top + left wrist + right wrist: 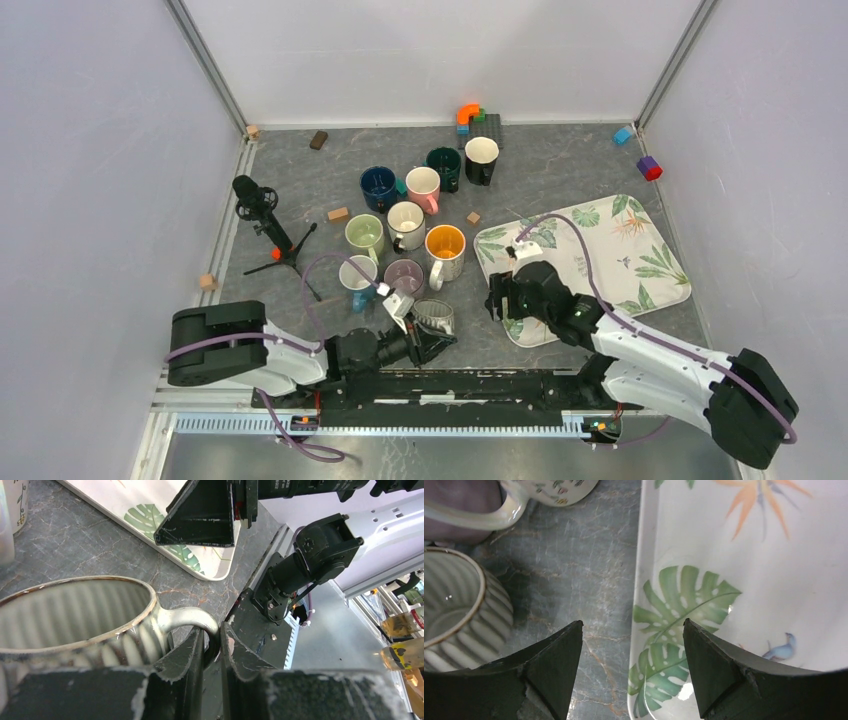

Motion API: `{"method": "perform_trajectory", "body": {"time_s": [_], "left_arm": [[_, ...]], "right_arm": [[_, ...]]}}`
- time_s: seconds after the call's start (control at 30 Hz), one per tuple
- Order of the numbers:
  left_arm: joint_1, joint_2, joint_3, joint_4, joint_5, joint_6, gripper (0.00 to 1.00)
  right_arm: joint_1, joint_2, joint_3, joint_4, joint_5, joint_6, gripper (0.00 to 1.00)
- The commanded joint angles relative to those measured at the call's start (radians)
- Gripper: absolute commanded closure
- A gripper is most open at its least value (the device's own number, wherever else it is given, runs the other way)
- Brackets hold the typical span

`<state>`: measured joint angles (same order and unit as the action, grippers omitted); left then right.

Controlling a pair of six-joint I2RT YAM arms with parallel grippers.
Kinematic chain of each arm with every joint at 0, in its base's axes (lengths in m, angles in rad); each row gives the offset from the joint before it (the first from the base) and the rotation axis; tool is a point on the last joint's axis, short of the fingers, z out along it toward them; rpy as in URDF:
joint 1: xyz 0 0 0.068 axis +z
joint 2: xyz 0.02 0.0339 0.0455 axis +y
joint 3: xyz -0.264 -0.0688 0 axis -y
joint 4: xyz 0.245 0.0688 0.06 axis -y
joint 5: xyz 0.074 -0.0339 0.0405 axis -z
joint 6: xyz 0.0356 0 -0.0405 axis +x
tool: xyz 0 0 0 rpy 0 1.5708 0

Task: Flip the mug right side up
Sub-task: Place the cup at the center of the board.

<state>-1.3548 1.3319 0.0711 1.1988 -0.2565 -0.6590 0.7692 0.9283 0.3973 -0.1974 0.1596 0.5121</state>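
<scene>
Ribbed mug (434,316) standing rim-up just left of the tray (600,255) at its near corner, left gripper (212,640) pinching the mug's handle (192,617) — jaws pressing together on the loop, right gripper (631,625) hovering over the tray's left edge — jaws standing spread, gripping nothing.

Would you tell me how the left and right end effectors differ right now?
The left end effector grips the ribbed mug by its handle; the right end effector is open and empty. The left is at the mug, the right over the tray edge. Both are black.
</scene>
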Motion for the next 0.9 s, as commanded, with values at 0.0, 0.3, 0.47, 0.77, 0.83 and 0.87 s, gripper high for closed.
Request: {"method": "perform_trajectory", "body": {"time_s": [0.0, 0.3, 0.47, 0.77, 0.83, 0.87], "left_arm": [[-0.028, 0.015, -0.038, 0.049, -0.079, -0.037, 0.77], [-0.047, 0.021, -0.070, 0.020, -0.090, -0.073, 0.66], [-0.051, 0.023, -0.071, -0.003, -0.100, -0.076, 0.64], [-0.059, 0.003, -0.057, -0.083, -0.083, -0.092, 0.49], [-0.062, -0.017, -0.050, -0.128, -0.082, -0.096, 0.44], [-0.063, -0.028, -0.049, -0.149, -0.084, -0.096, 0.43]], "right_arm": [[0.085, 0.019, -0.004, 0.036, 0.104, 0.043, 0.21], [0.219, 0.058, 0.026, 0.025, 0.213, 0.082, 0.21], [0.269, 0.095, 0.043, 0.028, 0.241, 0.096, 0.20], [0.283, 0.067, 0.037, 0.007, 0.276, 0.102, 0.20], [0.282, 0.049, 0.034, -0.005, 0.287, 0.099, 0.19], [0.283, 0.037, 0.031, -0.011, 0.293, 0.098, 0.19]]}}
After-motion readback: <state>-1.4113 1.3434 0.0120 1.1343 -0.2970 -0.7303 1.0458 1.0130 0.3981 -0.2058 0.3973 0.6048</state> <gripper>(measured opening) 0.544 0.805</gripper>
